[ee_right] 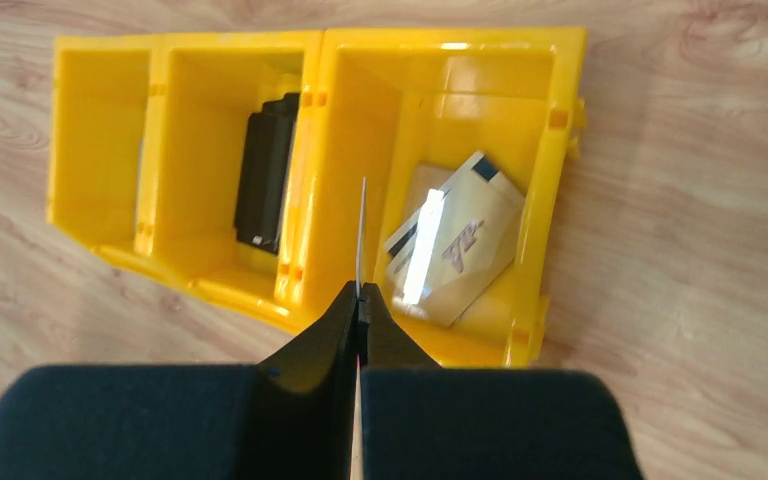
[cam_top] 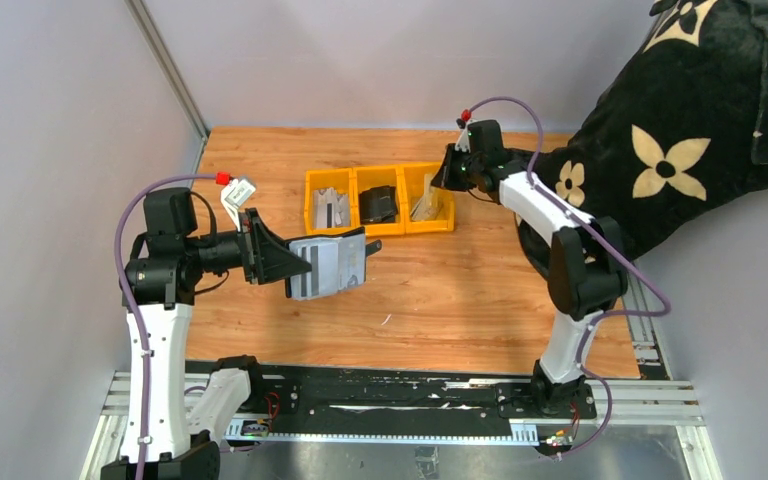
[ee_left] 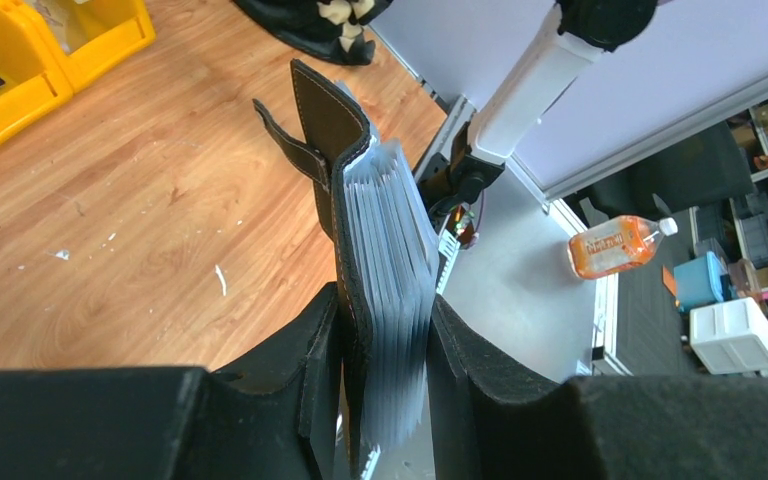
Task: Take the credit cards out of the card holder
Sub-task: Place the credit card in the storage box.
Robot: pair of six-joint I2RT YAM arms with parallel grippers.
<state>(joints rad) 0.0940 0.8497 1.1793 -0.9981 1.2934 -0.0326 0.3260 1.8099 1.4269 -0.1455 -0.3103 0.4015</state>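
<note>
My left gripper (cam_top: pixel 295 262) is shut on the black card holder (cam_top: pixel 328 265) and holds it in the air over the near left of the table. In the left wrist view the card holder (ee_left: pixel 360 170) stands between my fingers, its pale sleeves fanned and its strap tab out to the left. My right gripper (ee_right: pixel 358 295) is shut on a thin credit card (ee_right: pixel 361 235), seen edge-on, above the yellow tray (ee_right: pixel 310 60). Tan-gold credit cards (ee_right: pixel 455 245) lie in the tray's right compartment.
The yellow tray (cam_top: pixel 380 168) sits at the table's back centre. A black object (ee_right: pixel 265 185) lies in its middle compartment and grey items (cam_top: pixel 332 208) in its left one. A large black flower-patterned cushion (cam_top: pixel 680 130) fills the back right.
</note>
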